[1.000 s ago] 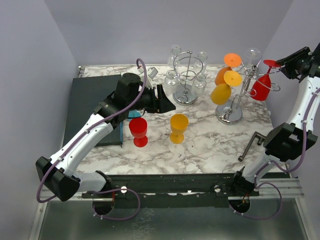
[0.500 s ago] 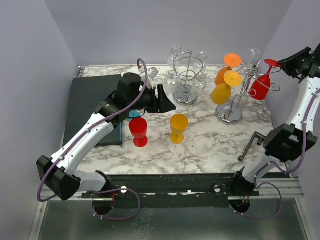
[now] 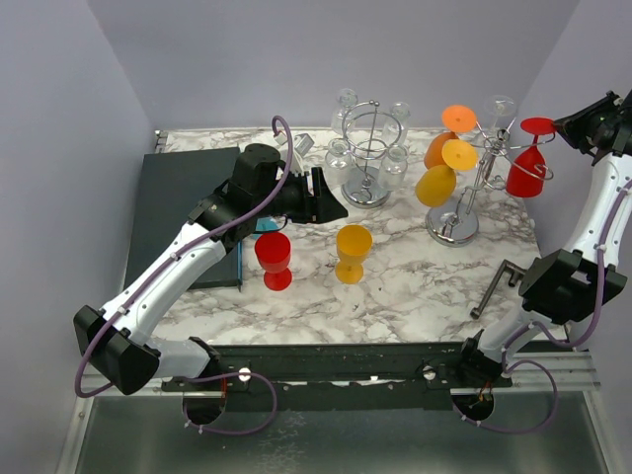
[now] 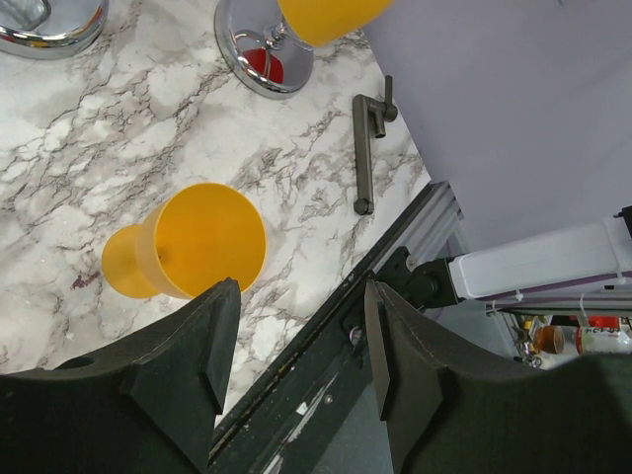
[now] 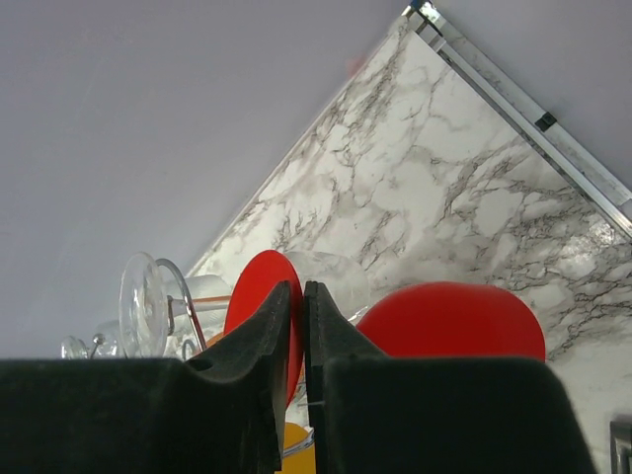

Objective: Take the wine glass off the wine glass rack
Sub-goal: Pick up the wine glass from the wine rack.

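A red wine glass [image 3: 526, 170] hangs upside down at the right end of the chrome wine glass rack [image 3: 456, 225]. My right gripper [image 3: 561, 124] is shut on the rim of its round red foot [image 3: 538, 125]. The right wrist view has the foot [image 5: 255, 301] pinched between the closed fingers [image 5: 298, 296], with the red bowl [image 5: 454, 321] to the right. Orange and yellow glasses [image 3: 441, 168] and a clear one [image 3: 499, 109] also hang on the rack. My left gripper [image 3: 331, 200] stands open above the table, with nothing between its fingers [image 4: 301, 336].
A second chrome rack [image 3: 370, 148] with clear glasses stands at the back centre. A red glass [image 3: 274, 259] and a yellow glass [image 3: 352, 252] stand upright on the marble table [image 3: 415, 296]. A black mat [image 3: 183, 202] lies left, a grey handle [image 3: 494, 286] right.
My right gripper has closed onto the red glass's foot. The red glass has shifted slightly to the right and hangs more upright. The left arm has not moved.
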Motion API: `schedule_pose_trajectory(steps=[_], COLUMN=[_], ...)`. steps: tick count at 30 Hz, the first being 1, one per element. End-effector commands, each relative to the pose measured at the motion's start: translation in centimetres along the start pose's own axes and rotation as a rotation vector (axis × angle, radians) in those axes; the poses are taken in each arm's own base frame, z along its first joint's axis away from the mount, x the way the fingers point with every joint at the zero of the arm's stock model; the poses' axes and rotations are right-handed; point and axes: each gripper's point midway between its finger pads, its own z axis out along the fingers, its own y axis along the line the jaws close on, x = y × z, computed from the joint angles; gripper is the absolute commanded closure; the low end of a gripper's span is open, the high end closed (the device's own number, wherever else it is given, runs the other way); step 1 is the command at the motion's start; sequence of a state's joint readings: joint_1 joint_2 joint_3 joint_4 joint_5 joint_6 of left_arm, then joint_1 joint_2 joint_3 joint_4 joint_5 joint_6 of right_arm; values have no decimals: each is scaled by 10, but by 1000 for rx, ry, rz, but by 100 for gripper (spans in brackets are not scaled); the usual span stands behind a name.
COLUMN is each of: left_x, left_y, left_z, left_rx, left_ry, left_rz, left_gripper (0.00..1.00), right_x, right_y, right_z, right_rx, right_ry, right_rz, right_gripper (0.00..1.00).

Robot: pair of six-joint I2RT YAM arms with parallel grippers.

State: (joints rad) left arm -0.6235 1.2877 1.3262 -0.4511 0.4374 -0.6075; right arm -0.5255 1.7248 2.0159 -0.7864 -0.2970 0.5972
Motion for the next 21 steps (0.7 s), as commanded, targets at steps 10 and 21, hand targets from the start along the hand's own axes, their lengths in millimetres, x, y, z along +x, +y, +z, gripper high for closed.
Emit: schedule_pose_trajectory(steps=[10, 21], left_x=[-4, -3], left_y=[2, 3], left_z=[1, 1], left_rx=[-4, -7], left_ry=[-13, -13], left_rz=[13, 11], left_gripper=[41, 41], right_x=[-12, -17], right_y=[6, 11], right_z=[-26, -43], right_rx=[18, 11], right_ry=[-65, -132], right_rz=[22, 85], right_gripper=[99, 99])
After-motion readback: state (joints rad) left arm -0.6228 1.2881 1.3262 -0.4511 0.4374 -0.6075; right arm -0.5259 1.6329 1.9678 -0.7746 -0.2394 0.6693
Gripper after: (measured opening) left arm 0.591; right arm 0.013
